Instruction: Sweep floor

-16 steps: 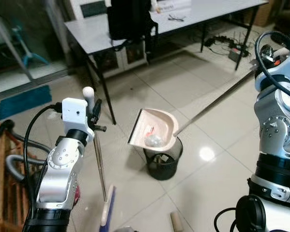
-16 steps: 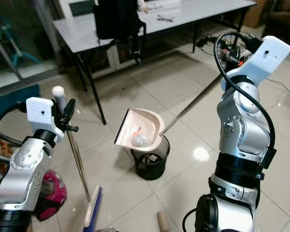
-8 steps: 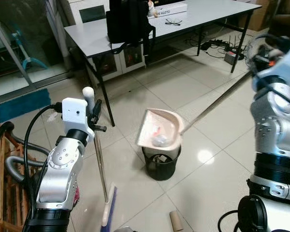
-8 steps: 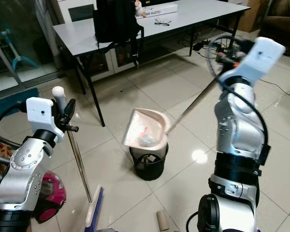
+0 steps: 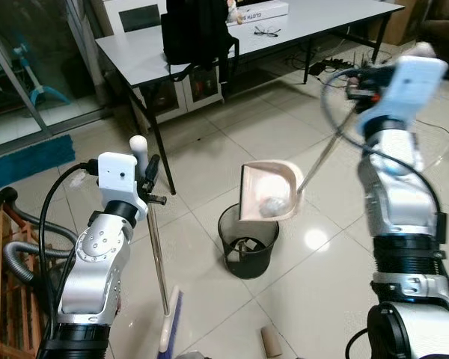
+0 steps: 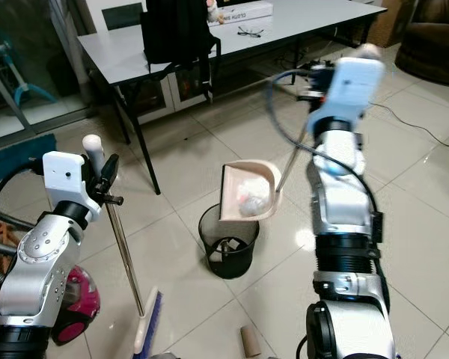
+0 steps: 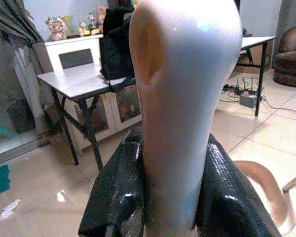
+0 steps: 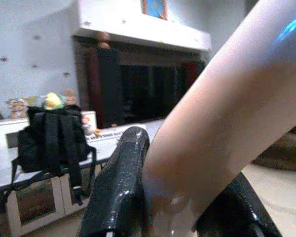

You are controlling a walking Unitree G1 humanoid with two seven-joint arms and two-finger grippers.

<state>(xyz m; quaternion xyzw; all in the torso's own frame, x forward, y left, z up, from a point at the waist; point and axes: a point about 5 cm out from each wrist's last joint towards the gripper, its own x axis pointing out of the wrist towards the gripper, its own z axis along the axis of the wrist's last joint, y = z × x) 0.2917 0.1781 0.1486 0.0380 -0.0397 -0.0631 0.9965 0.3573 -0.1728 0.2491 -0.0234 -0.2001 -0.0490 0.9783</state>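
Observation:
My left gripper (image 5: 144,176) is shut on the white top of the broom handle (image 7: 185,98). The metal stick runs down to the broom head (image 5: 168,329) on the floor at my left foot. My right gripper (image 6: 315,82) is raised and shut on the dustpan's long handle (image 8: 227,108), with its black fingers (image 8: 121,182) on either side. The beige dustpan (image 5: 268,193) hangs steeply tilted just above the right rim of the black wire bin (image 5: 247,241). A crumpled white wad (image 5: 270,206) lies at the pan's low end. Some trash sits in the bin's bottom.
A grey table (image 5: 146,52) with a black backpack (image 5: 198,30) stands behind the bin. A cardboard tube (image 5: 272,340) lies on the tiles near my feet. A pink vacuum (image 6: 75,299) and wooden rack (image 5: 0,284) crowd my left. Cables (image 5: 333,66) trail under the table.
The right arm has turned, carrying the dustpan to the right and tipping it much steeper over the bin. The wad stayed near the pan's low end. The left arm held still.

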